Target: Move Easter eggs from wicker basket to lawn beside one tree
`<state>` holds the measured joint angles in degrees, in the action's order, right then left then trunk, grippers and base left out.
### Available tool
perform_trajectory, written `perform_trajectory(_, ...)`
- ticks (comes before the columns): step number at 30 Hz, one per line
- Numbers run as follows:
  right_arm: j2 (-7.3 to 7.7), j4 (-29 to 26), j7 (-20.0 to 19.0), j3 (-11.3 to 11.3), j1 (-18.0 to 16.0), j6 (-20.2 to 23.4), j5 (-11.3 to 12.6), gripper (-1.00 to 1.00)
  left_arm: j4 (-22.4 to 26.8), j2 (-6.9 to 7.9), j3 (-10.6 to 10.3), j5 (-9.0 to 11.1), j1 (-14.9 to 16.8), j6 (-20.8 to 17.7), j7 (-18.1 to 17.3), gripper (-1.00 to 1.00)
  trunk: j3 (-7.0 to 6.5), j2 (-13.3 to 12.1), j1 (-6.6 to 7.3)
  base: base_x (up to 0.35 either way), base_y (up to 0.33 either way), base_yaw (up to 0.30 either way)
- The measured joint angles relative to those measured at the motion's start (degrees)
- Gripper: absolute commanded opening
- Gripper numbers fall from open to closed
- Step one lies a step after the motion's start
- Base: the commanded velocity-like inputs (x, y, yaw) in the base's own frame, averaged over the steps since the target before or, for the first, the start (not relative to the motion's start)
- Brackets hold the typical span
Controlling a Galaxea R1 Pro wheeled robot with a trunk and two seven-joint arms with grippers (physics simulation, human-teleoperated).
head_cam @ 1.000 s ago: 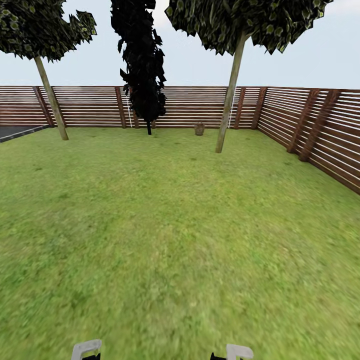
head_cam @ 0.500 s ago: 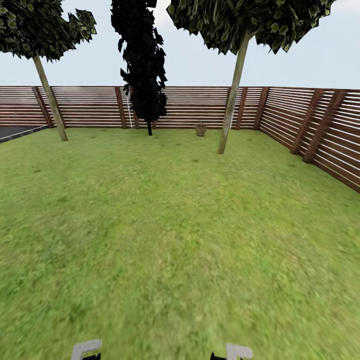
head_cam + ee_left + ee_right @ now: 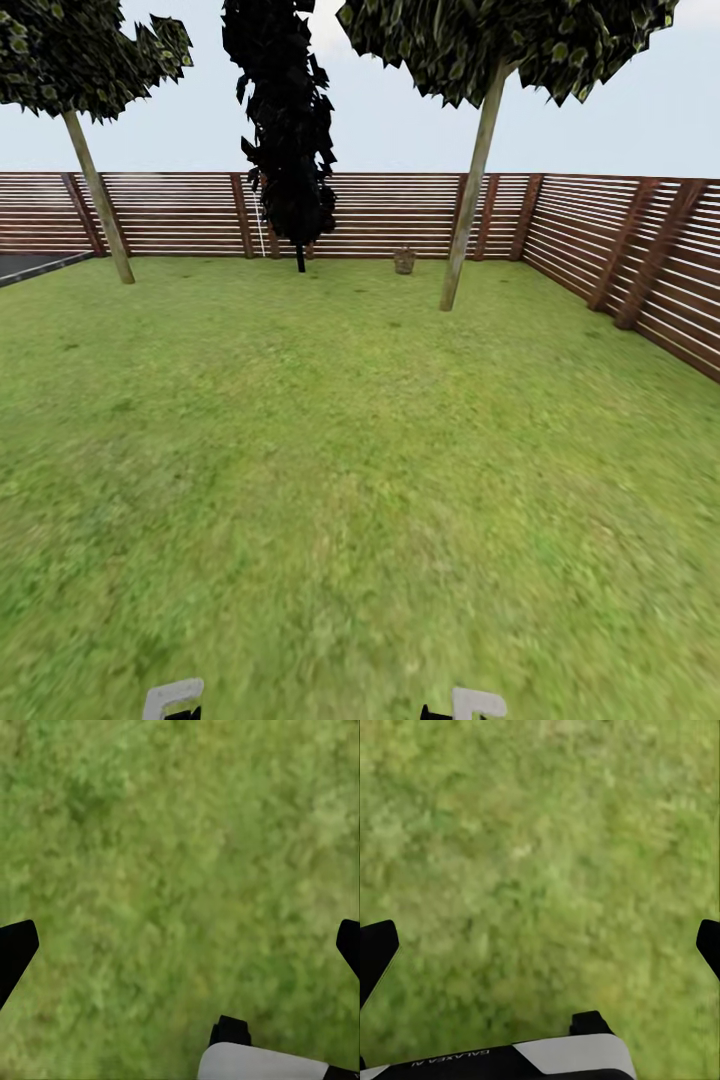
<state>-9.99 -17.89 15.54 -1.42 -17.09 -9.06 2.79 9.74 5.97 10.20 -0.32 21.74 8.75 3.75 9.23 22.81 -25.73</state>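
Far off, upper centre of my head view, the wicker basket (image 3: 404, 261) sits on the lawn (image 3: 330, 450) by the fence (image 3: 180, 212), just left of a pale-trunked tree (image 3: 470, 200). My left claw (image 3: 180, 945) and right claw (image 3: 540, 945) hang spread wide over grass, both empty; eggs too distant to make out

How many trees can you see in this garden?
3: a pale-trunked tree at left, a black cypress in the middle, another pale-trunked tree right of it. More may stand out of view.
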Motion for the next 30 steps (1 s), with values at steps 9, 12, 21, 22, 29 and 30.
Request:
perform_trajectory(9, 0.06, 0.0, -0.01, 0.0, 0.0, 0.04, -0.01, 1.0, 0.0, 0.0, 0.0, 0.0, 0.0, 0.0, 0.03, 1.0, 0.0, 0.0, 0.0, 0.244, 0.109, 0.0)
perform_trajectory(12, 0.01, 0.0, 0.0, 0.0, 0.0, 0.06, -0.01, 1.0, 0.0, -0.05, 0.0, 0.0, 0.0, 0.0, 0.05, 1.0, 0.0, 0.0, 0.0, 0.244, 0.109, 0.0)
perform_trajectory(21, 0.13, 0.0, 0.02, 0.06, 0.0, 0.03, -0.01, 1.0, 0.0, -0.06, 0.0, 0.0, 0.0, 0.0, 0.03, 1.0, 0.0, 0.0, 0.0, 0.244, 0.109, 0.0)
perform_trajectory(22, 0.14, 0.0, 0.04, 0.04, 0.0, 0.03, -0.01, 1.0, 0.0, -0.06, 0.0, 0.0, 0.0, 0.0, 0.03, 1.0, 0.0, 0.0, 0.0, 0.244, 0.109, 0.0)
perform_trajectory(29, 0.15, 0.0, 0.01, 0.05, 0.0, -0.02, -0.01, 1.0, 0.0, -0.07, 0.0, 0.0, 0.0, 0.0, 0.01, 1.0, 0.0, 0.0, 0.0, 0.244, 0.109, 0.0)
perform_trajectory(30, 0.12, 0.0, 0.01, 0.03, 0.0, -0.02, -0.01, 1.0, 0.0, -0.05, 0.0, 0.0, 0.0, 0.0, 0.03, 1.0, 0.0, 0.0, 0.0, 0.244, 0.109, 0.0)
